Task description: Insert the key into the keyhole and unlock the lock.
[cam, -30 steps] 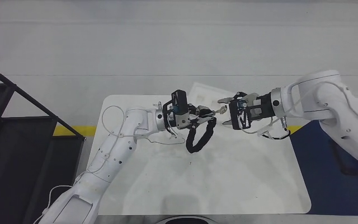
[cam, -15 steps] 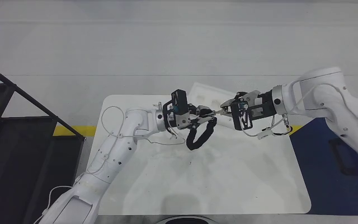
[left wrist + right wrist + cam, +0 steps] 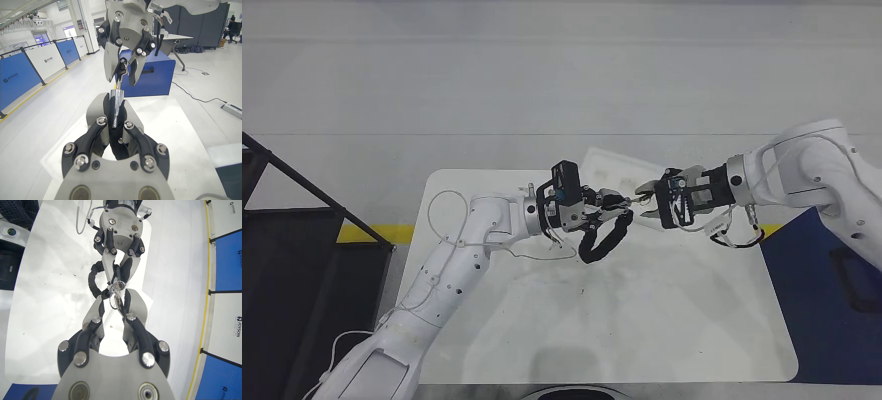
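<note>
White table (image 3: 642, 320) takes up the lower middle of the top view, with a blue cabinet (image 3: 827, 290) at its right edge and a black rack (image 3: 292, 260) at the lower left. Nearest the robot, the left arm (image 3: 457, 270) lies from the lower left toward the middle of the frame. The left gripper (image 3: 612, 206) sits just left of centre, fingers closed tight on the lock (image 3: 116, 106) (a chrome cylinder with a black cable). The cylinder sticks out past the fingertips, and the cable loop (image 3: 600, 242) shows just below the gripper in the frame.

Facing it from the right of the frame, the right gripper (image 3: 649, 206) is open around the black head of the key (image 3: 122, 69). The key's blade meets the cylinder's end face at the keyhole (image 3: 119, 286); how deep it goes cannot be told. A key ring (image 3: 112, 301) dangles beside the key between the right fingers.

Beyond the two grippers, a white sheet (image 3: 607, 165) lies at the table's far edge, and grey floor (image 3: 542, 80) with a yellow line (image 3: 367, 232) runs behind.
</note>
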Controlling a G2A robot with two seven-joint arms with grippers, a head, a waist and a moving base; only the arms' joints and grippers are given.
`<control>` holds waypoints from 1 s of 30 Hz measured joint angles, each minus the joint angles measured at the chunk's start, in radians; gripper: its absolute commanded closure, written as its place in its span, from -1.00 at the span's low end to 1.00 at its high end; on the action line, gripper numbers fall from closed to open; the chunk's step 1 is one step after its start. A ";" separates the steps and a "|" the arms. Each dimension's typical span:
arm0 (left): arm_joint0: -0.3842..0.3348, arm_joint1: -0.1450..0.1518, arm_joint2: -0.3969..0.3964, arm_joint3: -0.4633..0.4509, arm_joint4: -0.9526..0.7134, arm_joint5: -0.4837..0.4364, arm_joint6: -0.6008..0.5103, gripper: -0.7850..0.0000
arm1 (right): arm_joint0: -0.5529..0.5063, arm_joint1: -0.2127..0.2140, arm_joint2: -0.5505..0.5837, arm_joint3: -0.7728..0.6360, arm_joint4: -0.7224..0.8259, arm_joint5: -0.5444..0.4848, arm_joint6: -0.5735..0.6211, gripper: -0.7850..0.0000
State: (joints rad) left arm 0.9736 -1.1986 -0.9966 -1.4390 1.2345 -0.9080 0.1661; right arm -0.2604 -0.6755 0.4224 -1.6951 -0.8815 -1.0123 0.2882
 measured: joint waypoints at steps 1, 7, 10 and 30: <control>0.000 0.000 0.000 0.000 0.000 0.001 0.000 1.00 | 0.002 0.000 -0.001 0.000 0.006 0.000 0.001 0.25; 0.000 0.000 0.000 0.000 0.002 0.005 0.001 1.00 | 0.007 0.000 0.005 0.020 0.052 0.000 -0.011 0.54; 0.001 0.000 0.000 -0.001 0.003 0.006 0.002 1.00 | 0.003 -0.002 0.010 0.033 0.083 0.000 -0.009 0.78; 0.017 0.004 -0.008 -0.011 0.017 0.005 0.012 1.00 | -0.074 -0.007 0.009 0.046 0.581 0.210 0.278 1.00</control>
State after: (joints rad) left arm 0.9903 -1.1948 -1.0047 -1.4500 1.2513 -0.9027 0.1785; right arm -0.3340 -0.6829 0.4312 -1.6489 -0.3009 -0.8020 0.5666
